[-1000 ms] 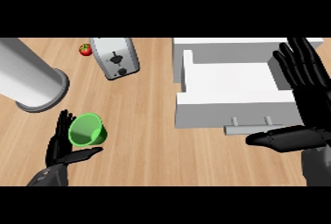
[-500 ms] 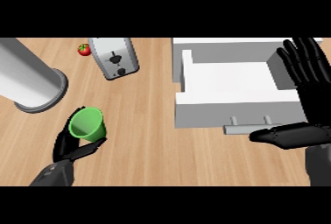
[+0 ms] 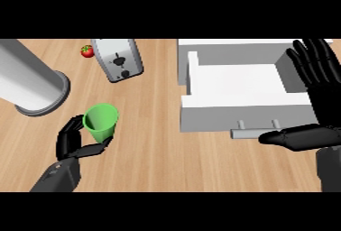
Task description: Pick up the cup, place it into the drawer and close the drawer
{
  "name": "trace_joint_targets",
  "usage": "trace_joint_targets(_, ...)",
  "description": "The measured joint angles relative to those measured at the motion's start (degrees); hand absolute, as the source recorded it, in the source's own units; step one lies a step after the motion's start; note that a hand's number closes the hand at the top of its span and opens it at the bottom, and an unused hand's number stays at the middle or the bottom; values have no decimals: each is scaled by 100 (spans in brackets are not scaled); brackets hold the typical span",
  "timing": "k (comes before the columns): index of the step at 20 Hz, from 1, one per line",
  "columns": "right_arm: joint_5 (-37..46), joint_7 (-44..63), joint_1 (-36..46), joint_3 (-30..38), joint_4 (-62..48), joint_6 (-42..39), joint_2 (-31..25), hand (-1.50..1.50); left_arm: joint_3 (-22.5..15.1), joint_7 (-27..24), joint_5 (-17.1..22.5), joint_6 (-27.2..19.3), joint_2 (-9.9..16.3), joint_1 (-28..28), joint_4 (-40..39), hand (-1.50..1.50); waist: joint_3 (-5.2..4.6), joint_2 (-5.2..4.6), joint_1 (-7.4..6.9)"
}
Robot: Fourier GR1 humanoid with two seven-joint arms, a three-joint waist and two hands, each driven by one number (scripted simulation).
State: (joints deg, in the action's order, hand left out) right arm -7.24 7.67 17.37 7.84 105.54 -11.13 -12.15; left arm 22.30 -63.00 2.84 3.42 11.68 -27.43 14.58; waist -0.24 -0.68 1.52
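The left hand (image 3: 75, 142) has its fingers and thumb curled round the lower part of the green cup (image 3: 100, 122), which tilts with its open mouth up, near the counter's (image 3: 153, 153) front-left corner. The right hand (image 3: 318, 90) shows at the right edge with fingers straight and spread upward, holding nothing, its thumb lying just beside the handle of the white drawer (image 3: 233, 85), which stands open toward the counter's back-right corner. Toward the back-left are a grey cylinder (image 3: 30, 83), a toaster (image 3: 118, 58) and a small red fruit (image 3: 87, 51).
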Motion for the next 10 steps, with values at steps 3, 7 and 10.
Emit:
trace_joint_targets(3, -97, -18, -61, 70, 48, -45, -20, -150, 83, -79, 96, 44, -73, -60, 126, 150, 2, 11, -5)
trace_joint_targets(7, -151, 51, -75, 102, 123, -39, -29, -150, 107, -137, 134, 95, -211, -166, 189, 150, 3, 11, 3)
trace_joint_targets(10, -90, 69, -85, 46, 153, -6, 2, -150, 26, -104, 127, 234, -317, -275, 338, 150, 7, 26, -28)
